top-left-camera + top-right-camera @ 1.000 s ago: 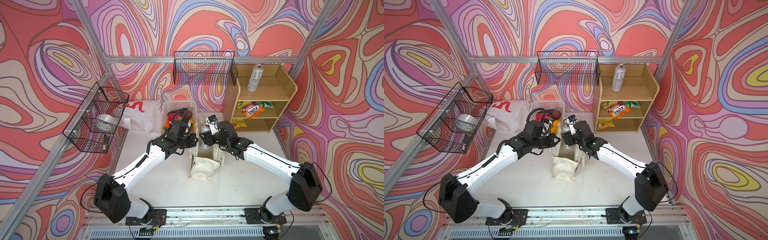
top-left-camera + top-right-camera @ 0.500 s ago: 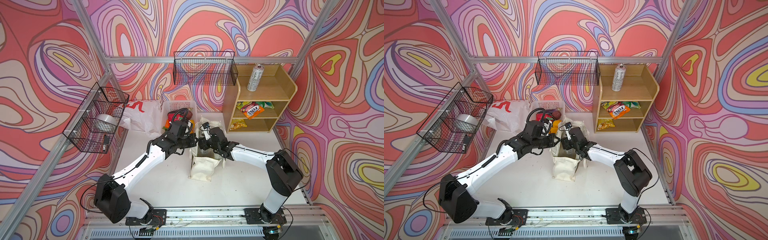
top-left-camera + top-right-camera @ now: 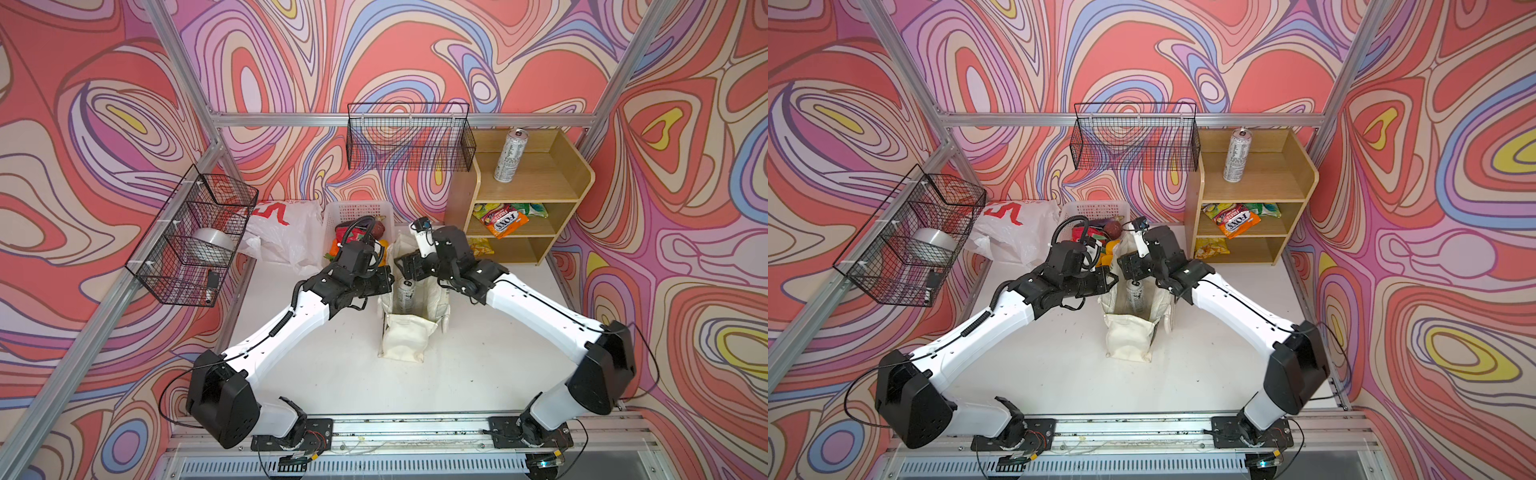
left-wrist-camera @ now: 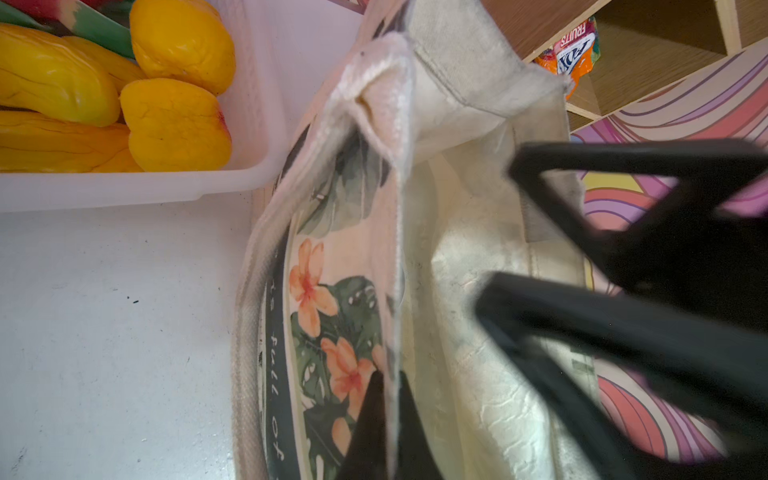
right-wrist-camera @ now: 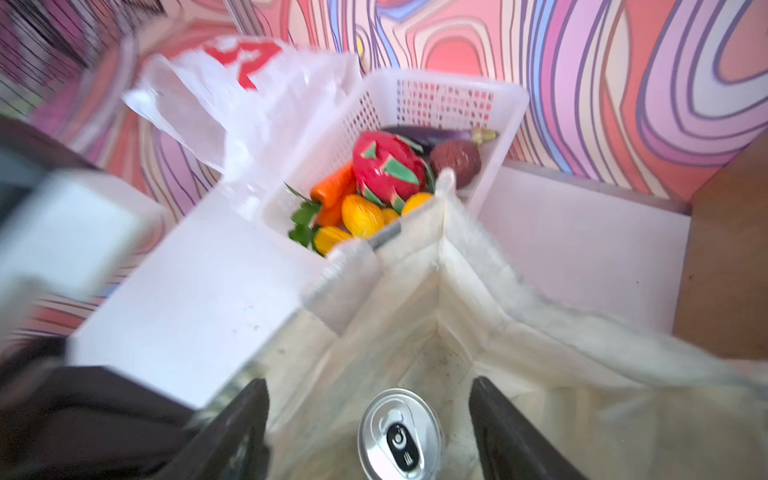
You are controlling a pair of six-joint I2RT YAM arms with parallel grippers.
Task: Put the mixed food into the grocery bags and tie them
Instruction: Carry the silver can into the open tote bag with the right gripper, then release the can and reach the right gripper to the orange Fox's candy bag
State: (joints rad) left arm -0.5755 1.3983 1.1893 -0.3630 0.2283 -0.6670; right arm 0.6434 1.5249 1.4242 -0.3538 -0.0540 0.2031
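The left pincer is clenched on the hem of the canvas tote, which stands mid-desk. The right pincer is spread wide, released, over a silver can standing upright inside the tote. The cloth is judged soft and floppy, best pinched at the hem. The plastic carrier bag, slumped just beside the white basket, is judged thin and slippery, so its handles are preferred. The can is judged rigid and smooth, best taken across its body. The pinch is shown only by the left wrist view, and the gap around the can by the right wrist view. The shelved can is shown only in both top views.
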